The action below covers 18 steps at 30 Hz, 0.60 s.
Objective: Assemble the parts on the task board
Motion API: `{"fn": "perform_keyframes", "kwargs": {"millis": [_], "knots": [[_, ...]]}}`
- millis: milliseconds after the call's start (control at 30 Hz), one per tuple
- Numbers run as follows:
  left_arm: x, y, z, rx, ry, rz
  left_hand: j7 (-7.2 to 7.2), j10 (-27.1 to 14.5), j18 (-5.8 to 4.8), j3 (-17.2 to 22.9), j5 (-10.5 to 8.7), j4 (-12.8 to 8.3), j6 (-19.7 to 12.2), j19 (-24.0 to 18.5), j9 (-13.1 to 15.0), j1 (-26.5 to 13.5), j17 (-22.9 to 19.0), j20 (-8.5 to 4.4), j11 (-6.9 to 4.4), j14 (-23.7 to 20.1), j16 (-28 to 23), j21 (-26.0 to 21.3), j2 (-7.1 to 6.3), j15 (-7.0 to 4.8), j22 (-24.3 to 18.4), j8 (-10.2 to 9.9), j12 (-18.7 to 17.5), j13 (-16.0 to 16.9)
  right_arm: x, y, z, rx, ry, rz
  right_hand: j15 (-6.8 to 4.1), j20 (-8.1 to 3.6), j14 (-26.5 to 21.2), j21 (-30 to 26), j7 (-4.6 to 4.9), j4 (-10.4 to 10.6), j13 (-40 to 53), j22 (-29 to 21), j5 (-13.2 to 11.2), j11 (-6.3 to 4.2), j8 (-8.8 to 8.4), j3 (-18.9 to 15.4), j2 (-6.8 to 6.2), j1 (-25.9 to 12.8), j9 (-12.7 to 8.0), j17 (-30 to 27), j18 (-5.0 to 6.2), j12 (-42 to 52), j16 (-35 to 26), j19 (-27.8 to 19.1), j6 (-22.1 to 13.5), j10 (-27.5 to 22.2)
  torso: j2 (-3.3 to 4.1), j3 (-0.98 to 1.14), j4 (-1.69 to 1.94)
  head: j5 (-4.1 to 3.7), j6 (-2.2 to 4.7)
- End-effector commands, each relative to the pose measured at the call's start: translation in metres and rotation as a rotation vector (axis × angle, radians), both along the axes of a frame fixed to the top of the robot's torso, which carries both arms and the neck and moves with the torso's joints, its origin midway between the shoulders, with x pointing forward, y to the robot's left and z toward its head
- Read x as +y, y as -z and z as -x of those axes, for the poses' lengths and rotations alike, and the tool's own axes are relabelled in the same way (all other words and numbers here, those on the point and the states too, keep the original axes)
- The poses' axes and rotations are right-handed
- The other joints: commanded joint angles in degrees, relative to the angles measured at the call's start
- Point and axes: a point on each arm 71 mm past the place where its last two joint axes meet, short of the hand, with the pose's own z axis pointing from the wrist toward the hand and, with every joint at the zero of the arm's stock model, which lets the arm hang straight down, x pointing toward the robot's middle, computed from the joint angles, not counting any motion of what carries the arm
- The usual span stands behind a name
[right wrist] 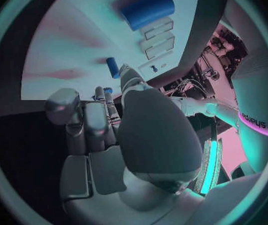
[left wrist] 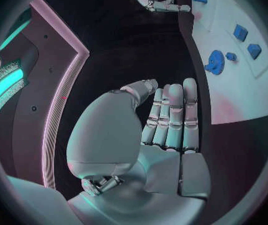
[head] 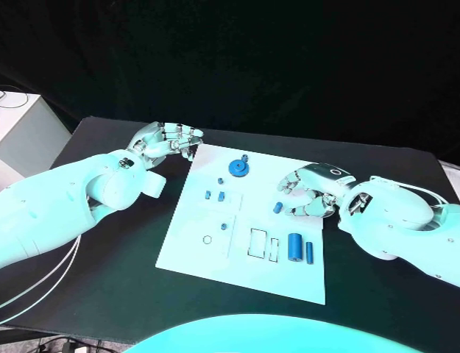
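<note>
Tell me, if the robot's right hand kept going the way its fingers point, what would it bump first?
Probably the small blue cylinder lying on the white task board, just ahead of the right hand; depth is uncertain.

Head looks down—wrists close—sharing the task board (head: 214, 243).

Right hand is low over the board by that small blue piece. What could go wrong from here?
1. The right hand hovers right beside a small blue part; its fingers might knock the part aside rather than grasp it.
2. Two blue cylinders lie loose near the task board edge; a forearm sweep could roll them.
3. The left hand sits at the board's corner and might shift it.
</note>
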Motion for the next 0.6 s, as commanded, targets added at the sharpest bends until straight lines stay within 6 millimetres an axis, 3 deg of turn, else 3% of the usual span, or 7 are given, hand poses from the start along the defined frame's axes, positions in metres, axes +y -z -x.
{"fn": "perform_keyframes", "kwargs": {"millis": [33,167,400,600], "knots": [[-0.002,-0.001,0.001,-0.003,0.020,0.006,-0.17,-0.31,-0.45,-0.21,-0.22,0.03,-0.42,0.44,0.05,0.51,-0.08,0.00,0.09,-0.41,-0.17,-0.26,0.24,-0.06,-0.04,0.15,0.14,-0.07,0.002,0.004,0.000,0.013,-0.042,0.067,0.24,0.19,-0.01,-0.21,-0.39,0.06,-0.06,-0.06,0.10,0.04,-0.27,-0.39,0.81,0.27,-0.07,-0.01,-0.47,-0.25,-0.07,-0.25,0.12,-0.38,0.06,-0.03,0.13,-0.08,-0.17],[-0.001,-0.001,0.001,-0.003,0.018,0.005,-0.17,-0.31,-0.45,-0.21,-0.22,0.03,-0.42,0.44,0.05,0.51,-0.08,0.00,0.09,-0.41,-0.17,-0.26,0.24,-0.06,-0.04,0.15,0.14,-0.07,0.004,0.006,-0.001,0.009,-0.044,0.082,0.25,0.21,-0.01,-0.17,-0.53,0.01,-0.03,0.04,0.04,0.03,-0.18,-0.41,1.17,0.73,-0.05,0.01,-0.47,-0.18,-0.03,-0.25,0.33,-0.31,0.06,-0.11,0.07,-0.08,-0.34],[0.000,-0.001,0.001,-0.003,0.017,0.004,-0.17,-0.31,-0.45,-0.21,-0.22,0.03,-0.42,0.44,0.05,0.51,-0.08,0.00,0.09,-0.41,-0.17,-0.26,0.24,-0.06,-0.04,0.15,0.14,-0.07,0.012,0.011,0.000,0.012,-0.061,0.085,-0.01,0.06,0.27,0.95,-0.73,-0.04,0.13,1.26,-0.11,-0.33,0.24,0.25,2.34,1.55,0.02,0.92,-0.64,0.65,0.66,0.21,1.37,1.25,0.03,-0.07,0.03,-0.01,-0.56],[-0.001,-0.001,0.001,-0.003,0.018,0.004,-0.17,-0.31,-0.45,-0.21,-0.22,0.03,-0.42,0.44,0.05,0.51,-0.08,0.00,0.09,-0.41,-0.17,-0.26,0.24,-0.06,-0.04,0.15,0.14,-0.07,0.017,0.015,-0.001,0.015,-0.061,0.086,-0.28,-0.24,0.29,2.58,0.06,0.00,0.01,3.03,-2.06,-0.63,0.69,3.25,3.73,1.60,-0.12,1.02,-0.95,0.80,0.90,0.90,3.31,2.98,-0.04,-0.09,0.04,0.07,-0.92]]}}
